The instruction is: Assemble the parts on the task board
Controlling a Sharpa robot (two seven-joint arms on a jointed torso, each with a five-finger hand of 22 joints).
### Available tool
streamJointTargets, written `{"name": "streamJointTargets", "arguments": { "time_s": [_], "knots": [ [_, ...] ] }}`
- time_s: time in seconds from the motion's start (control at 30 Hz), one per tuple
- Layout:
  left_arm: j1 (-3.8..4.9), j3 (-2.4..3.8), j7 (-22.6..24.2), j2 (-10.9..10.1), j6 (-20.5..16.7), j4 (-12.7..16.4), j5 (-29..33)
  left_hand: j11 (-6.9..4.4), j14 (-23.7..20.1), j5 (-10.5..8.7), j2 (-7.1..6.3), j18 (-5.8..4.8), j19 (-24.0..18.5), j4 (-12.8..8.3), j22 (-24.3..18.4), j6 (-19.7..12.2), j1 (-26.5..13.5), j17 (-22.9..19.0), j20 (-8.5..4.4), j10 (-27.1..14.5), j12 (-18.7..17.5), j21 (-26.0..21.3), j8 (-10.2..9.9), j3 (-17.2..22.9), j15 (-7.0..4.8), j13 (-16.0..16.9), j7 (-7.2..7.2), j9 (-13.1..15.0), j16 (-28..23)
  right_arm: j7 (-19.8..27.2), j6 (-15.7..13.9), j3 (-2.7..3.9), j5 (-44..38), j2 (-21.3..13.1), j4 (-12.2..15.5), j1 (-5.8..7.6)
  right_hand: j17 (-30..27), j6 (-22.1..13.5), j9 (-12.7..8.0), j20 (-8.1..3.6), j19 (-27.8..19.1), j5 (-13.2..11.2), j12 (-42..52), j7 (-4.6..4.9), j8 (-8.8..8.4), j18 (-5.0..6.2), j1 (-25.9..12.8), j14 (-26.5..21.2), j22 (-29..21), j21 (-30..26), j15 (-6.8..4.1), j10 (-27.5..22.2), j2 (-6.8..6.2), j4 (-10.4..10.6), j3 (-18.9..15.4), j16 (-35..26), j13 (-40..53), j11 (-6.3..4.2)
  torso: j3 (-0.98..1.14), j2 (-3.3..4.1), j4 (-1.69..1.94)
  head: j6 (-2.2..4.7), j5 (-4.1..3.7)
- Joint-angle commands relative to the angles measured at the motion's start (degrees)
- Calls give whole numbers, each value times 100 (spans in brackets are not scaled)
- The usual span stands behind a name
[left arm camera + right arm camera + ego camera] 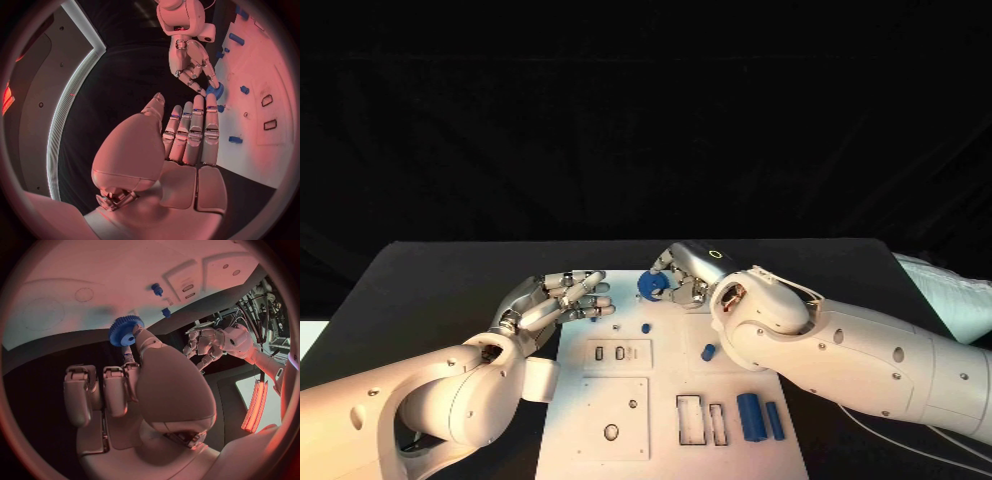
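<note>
The white task board lies in the middle of the black table. My right hand hovers over the board's far edge and pinches a blue gear between thumb and a finger; the gear is also plain in the right wrist view. My left hand sits just left of it at the board's far left corner, fingers stretched out and holding nothing. From the left wrist view, the left hand's fingers point toward the right hand and the gear.
Two small blue pegs stand on the board's middle. Two long blue cylinders lie at its near right, beside rectangular slots. A white cloth lies at the table's right edge.
</note>
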Motion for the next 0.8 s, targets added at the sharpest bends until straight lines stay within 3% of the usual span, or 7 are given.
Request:
{"name": "streamJointTargets", "arguments": {
  "time_s": [0.03, 0.3, 0.8],
  "knots": [
    [2, 4, 28, 19, 63, -3, 4, -4, -24, -13, 8, 66, 33, -36, -7, -50, 54, 9, -10, -48, -21, -28, -30, -3, 25, -6, 2, -5, -26, 88, -5, -15, -81, 116, -84, -43, 722, 92, 208, -16, 162, 15, -37, -57, 11, -71, -83, 444, 884, 37, -15, 99, 2, 70, 115, 23, 591, 11, -2, 4, 8, -4, 17],
    [0, 4, 31, 40, 64, -19, 4, -4, -23, -13, 13, 67, 35, -43, -6, -48, 60, 12, -11, -45, -21, -30, -29, 2, 24, -6, 1, -4, -27, 122, 48, -33, -59, 392, -271, -155, 710, 73, 208, -10, 163, 15, -53, -47, -15, -71, -123, 441, 886, 38, -8, 93, -12, 70, 147, 16, 585, 20, 5, 3, -8, -7, 50],
    [-1, 4, -14, 40, 92, -31, 4, -6, -22, -13, 21, 67, 38, -57, -6, -46, 71, 18, -12, -42, -21, -33, -28, 10, 24, -6, 1, -4, -29, 38, 12, -67, -97, 625, -598, -185, 704, -8, 197, 9, 148, 15, -116, -8, -99, -67, -188, 439, 869, 30, 16, 60, -77, 40, 217, 11, 554, 51, 10, 5, -10, -13, 67]
  ]
}}
